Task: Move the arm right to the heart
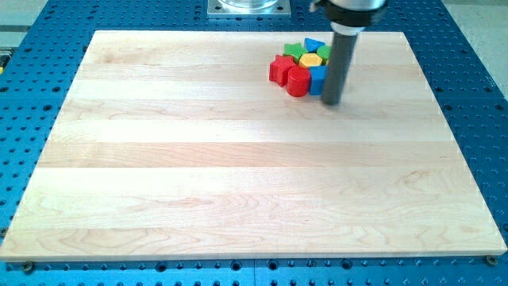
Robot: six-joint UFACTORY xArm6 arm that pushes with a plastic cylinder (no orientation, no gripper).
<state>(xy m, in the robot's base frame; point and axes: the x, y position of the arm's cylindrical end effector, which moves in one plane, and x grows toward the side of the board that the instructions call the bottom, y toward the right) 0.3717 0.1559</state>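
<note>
**Camera view: tip sitting at the right edge of the block cluster**

Camera view is showing my tip (pixel 332 102) resting on the wooden worktop (pixel 238 175), near the view's top. No hand is fitted, only the rod, so nothing is opening or closing.

Blocks are crowding just left of the tip: blue block (pixel 317 79) touching or nearly so, red cylinder (pixel 298 82), red block (pixel 279 69), yellow block (pixel 310 60), green block (pixel 294 51) and another blue one (pixel 315 44) behind. None is a heart, I can tell; shapes are clear enough.

Judgement: blocks are looking light, stiff and smooth, sliding easily. Pushing a flat side, not gripping, is the option.
</note>
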